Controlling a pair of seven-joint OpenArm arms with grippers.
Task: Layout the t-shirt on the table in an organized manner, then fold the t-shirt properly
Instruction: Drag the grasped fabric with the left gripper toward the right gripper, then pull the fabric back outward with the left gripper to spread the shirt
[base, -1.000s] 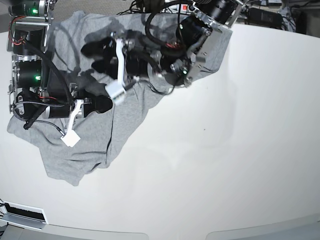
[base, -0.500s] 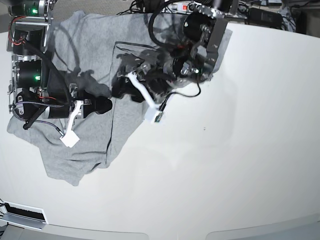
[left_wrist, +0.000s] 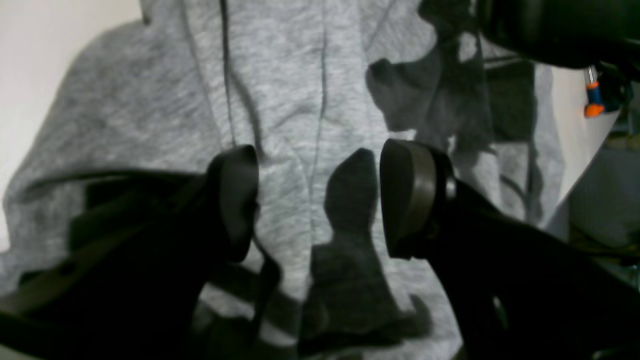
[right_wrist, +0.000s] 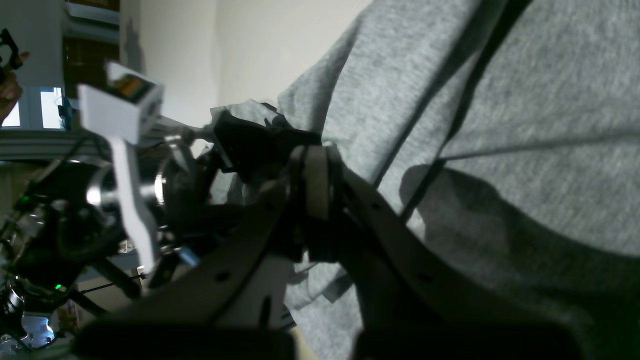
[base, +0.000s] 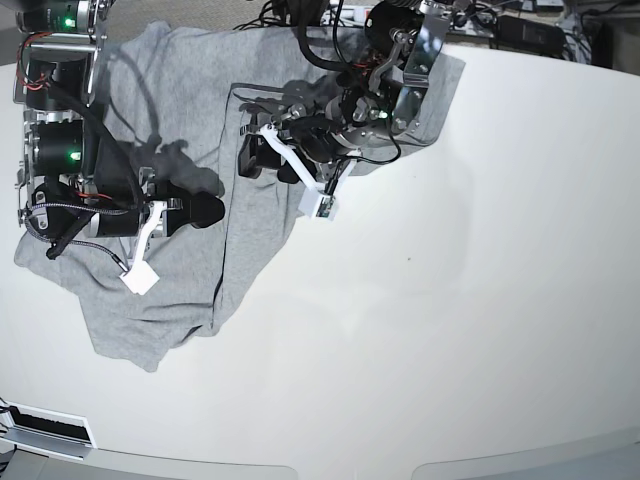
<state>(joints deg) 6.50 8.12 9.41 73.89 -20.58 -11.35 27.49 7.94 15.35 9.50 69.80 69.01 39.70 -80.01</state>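
The grey t-shirt (base: 180, 70) lies crumpled at the table's (base: 450, 300) far left, one side folded over along a long edge. My left gripper (base: 258, 165) hovers over the shirt's middle fold. In the left wrist view it (left_wrist: 320, 200) is open, with only grey cloth (left_wrist: 300, 75) under the gap. My right gripper (base: 208, 210) hovers above the shirt's left half. In the right wrist view it (right_wrist: 316, 185) is shut, pads pressed together above the shirt (right_wrist: 525, 100). I cannot tell whether cloth is pinched there. The left gripper's dark fingers (right_wrist: 245, 145) show just beyond it.
Cables and a power strip (base: 370, 12) crowd the far edge behind the left arm, with a black box (base: 525, 35) to their right. A white fixture (base: 45, 430) sits at the near left corner. The right arm's body (base: 60, 150) stands over the shirt's left side.
The left arm has swung off the shirt's upper middle, out to the right, then drawn back toward the far edge, its gripper staying open. The right arm and the shirt have not moved.
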